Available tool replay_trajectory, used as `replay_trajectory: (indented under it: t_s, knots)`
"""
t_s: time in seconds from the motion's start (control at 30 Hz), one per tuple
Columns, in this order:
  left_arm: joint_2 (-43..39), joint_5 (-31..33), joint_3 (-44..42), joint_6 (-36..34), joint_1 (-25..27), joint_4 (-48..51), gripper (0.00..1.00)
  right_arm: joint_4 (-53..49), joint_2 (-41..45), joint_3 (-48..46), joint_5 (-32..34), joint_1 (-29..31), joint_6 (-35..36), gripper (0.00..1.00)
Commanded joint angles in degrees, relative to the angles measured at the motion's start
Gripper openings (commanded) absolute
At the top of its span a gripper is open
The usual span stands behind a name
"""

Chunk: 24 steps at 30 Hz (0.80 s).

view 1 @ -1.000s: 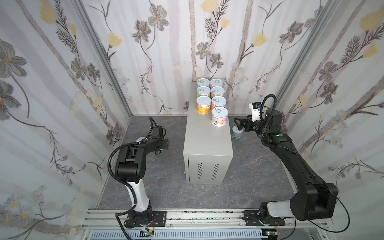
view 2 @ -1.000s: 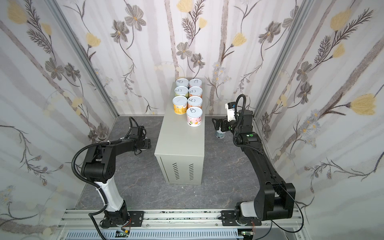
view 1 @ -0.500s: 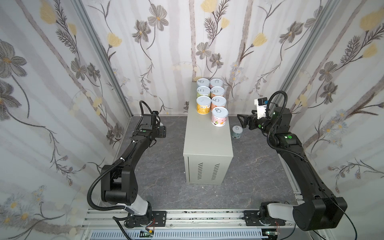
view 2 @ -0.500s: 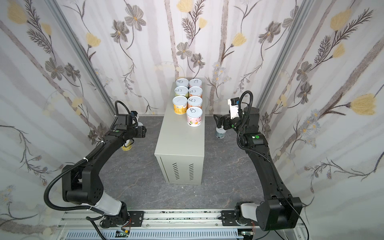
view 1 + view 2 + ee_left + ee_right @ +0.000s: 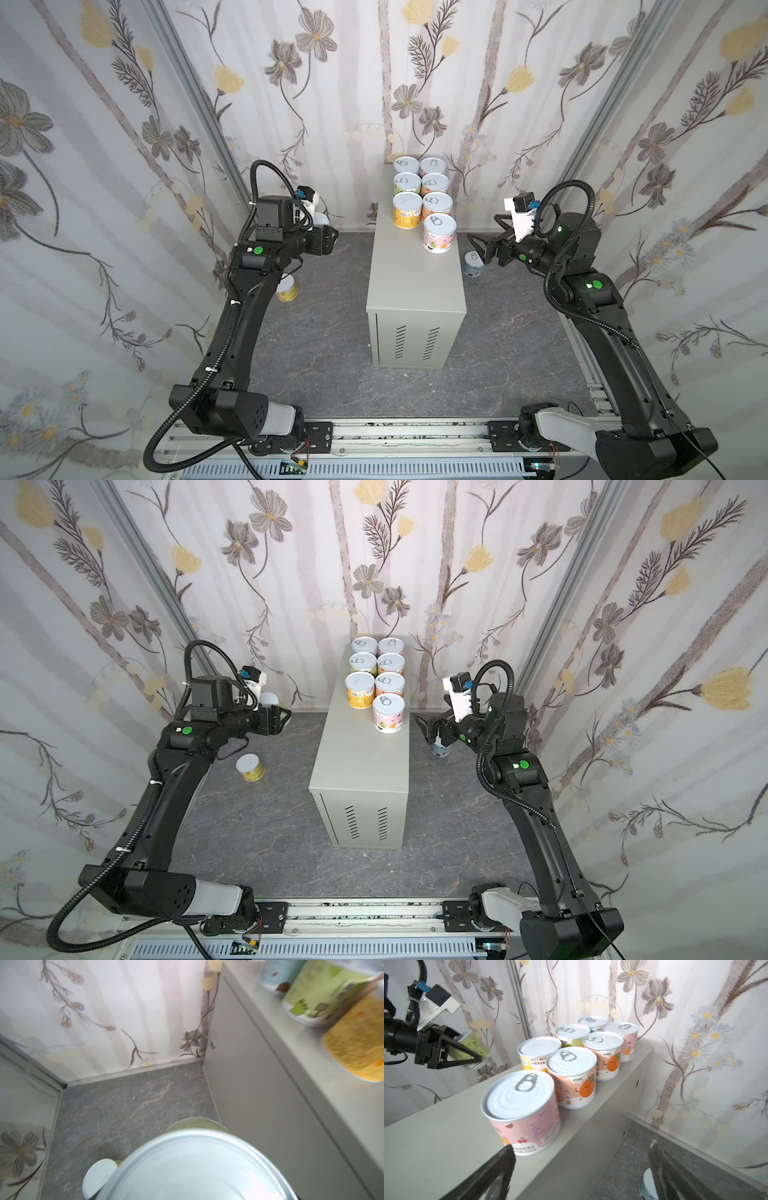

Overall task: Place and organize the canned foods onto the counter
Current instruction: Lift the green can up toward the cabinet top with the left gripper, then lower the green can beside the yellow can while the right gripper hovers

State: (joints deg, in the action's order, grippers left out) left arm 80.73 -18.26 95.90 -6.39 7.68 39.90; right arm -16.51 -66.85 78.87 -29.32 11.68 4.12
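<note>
Left end effector (image 5: 473,1053) grips green-label can (image 5: 478,1046); print illegible

Orange-fruit can (image 5: 572,1078): "西米露" down label. Front pink can (image 5: 523,1111): "220g" at bottom edge.

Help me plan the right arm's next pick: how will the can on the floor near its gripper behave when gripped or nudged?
The can stands upright, short and broad, so a nudge would probably slide rather than tip it. Its metal-looking lid suggests rigid walls that tolerate a firm squeeze. Tipped over, it would likely roll on the flat floor.
</note>
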Motion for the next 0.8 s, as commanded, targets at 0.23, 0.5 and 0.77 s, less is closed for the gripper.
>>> replay_trajectory:
  t_s: [0.23, 0.5, 0.77]
  knots:
    - [3.8, -9.6, 12.2, -7.4, 7.5, 8.4, 0.56, -1.7, 1.9, 1.5, 2.5, 7.3, 1.5, 1.00]
    - [8.2, -8.0, 16.5, -8.3, 15.4, 9.5, 0.54, -0.1, 2.3, 0.3, 2.0, 9.4, 0.5, 1.00]
    - [15.0, -4.9, 25.0, -9.7, 20.4, 14.1, 0.53, 2.6, 3.0, -2.6, 1.3, 10.1, -0.4, 1.00]
